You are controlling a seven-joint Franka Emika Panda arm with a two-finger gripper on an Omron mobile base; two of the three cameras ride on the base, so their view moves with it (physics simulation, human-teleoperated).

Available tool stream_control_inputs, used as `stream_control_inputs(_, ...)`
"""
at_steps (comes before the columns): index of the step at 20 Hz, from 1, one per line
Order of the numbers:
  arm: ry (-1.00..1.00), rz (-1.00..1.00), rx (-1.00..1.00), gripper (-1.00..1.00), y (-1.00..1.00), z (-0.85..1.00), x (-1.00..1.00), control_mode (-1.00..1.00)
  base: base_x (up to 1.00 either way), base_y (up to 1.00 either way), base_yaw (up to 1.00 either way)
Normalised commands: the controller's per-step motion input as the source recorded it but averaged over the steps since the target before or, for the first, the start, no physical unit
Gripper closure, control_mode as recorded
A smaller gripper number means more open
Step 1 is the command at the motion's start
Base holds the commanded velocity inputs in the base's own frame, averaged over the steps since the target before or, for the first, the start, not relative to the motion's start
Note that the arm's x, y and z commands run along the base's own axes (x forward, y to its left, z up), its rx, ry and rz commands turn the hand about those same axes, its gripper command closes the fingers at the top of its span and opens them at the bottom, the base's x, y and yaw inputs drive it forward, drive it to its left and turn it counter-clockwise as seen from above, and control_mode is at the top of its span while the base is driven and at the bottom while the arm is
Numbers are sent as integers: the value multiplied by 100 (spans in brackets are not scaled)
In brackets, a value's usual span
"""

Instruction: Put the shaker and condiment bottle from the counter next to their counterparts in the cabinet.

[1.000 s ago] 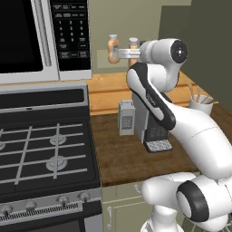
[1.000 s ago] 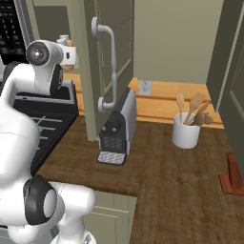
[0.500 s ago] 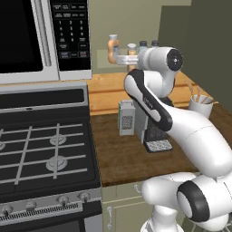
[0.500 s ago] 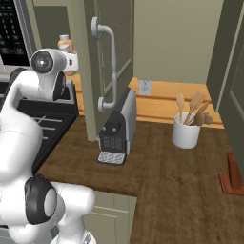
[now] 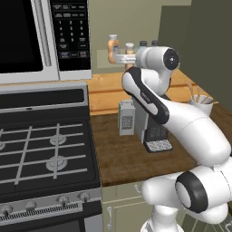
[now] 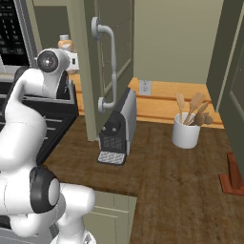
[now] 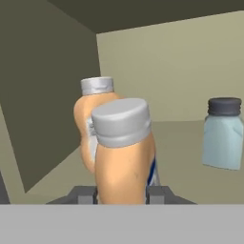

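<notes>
Holding the condiment bottle (image 7: pixel 123 157) clamped in the gripper (image 7: pixel 121 194) | I'm keeping it just in front of the cabinet (image 7: pixel 43 95) | counterpart bottle (image 7: pixel 90 124) just behind | shaker (image 7: pixel 222 134) beside, apart.

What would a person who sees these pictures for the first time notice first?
The eye goes first to the orange condiment bottle that stands large in the hand view, held in the pincer in front of the cabinet, with its twin bottle close behind it. To the right on the same shelf stands a pale blue shaker. In the left base view, the white arm reaches up beside the microwave.
</notes>
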Motion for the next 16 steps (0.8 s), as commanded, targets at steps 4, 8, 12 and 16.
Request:
stream_control_inputs(4,0,1,0,100,0,0,48,-100,0,0,0)
stream_control_inputs(8,0,0,0,100,0,0,62,-100,0,0,0)
stream_control_inputs(12,0,0,0,100,0,0,68,-100,0,0,0)
stream_control_inputs(16,0,1,0,100,0,-5,57,-100,0,0,0)
